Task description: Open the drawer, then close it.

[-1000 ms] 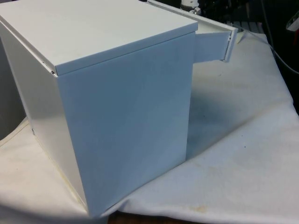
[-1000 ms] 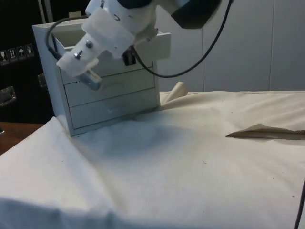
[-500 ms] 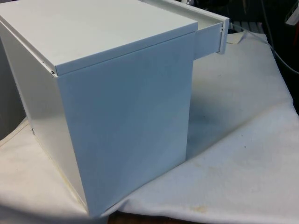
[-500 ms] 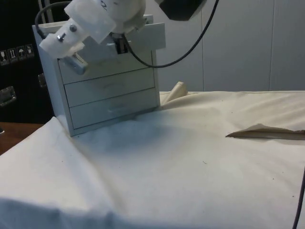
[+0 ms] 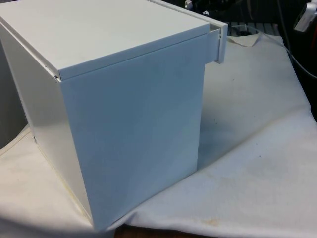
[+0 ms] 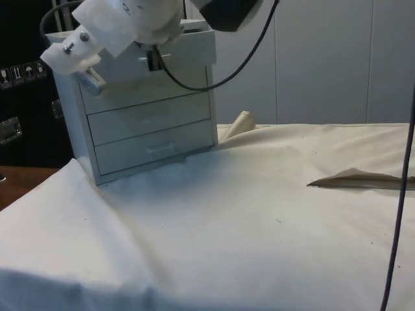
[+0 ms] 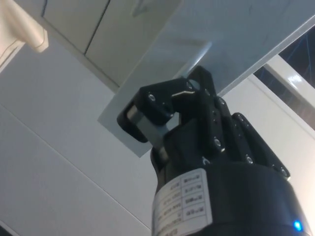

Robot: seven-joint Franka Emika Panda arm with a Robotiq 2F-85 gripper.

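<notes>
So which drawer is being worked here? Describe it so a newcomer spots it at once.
Find the white chest of drawers on the cloth-covered table. It has four drawers; it is the top drawer, the one sticking slightly out while the three below sit flush.

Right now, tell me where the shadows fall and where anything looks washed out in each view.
Front view: the chest of drawers casts a soft shadow on the white cloth at the front view's right. Side view: a dim shadow pools on the cloth before the chest. Wrist view: the top drawer front is pale, the gripper dark against it.
</notes>
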